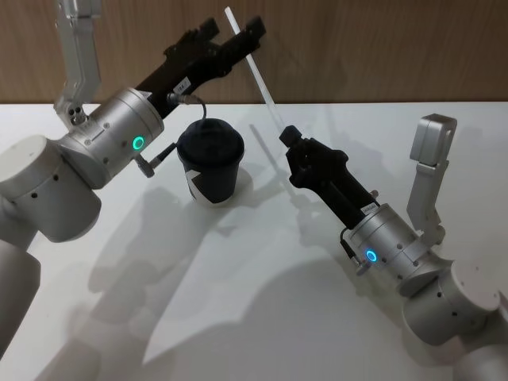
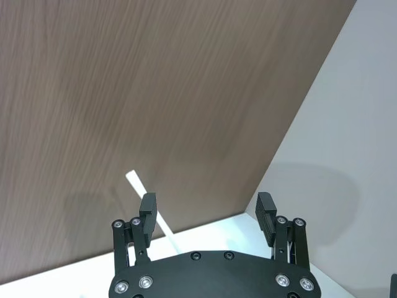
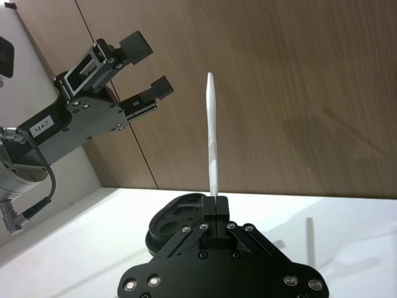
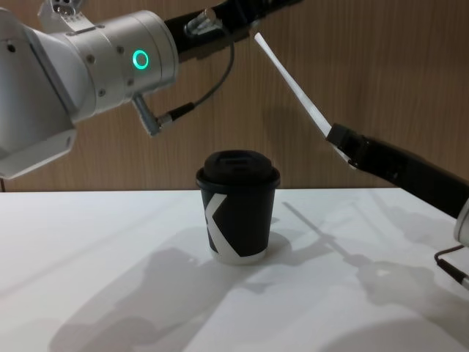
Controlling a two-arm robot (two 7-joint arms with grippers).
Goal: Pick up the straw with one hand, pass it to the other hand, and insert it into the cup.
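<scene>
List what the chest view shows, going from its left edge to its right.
The left arm's silver wrist → cup → straw → right gripper, shut on the straw's lower end.

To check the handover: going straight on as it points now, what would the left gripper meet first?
Probably the straw, whose upper end lies just ahead of the open left gripper, near one finger; behind it, the wooden wall. Depth is unclear.
</scene>
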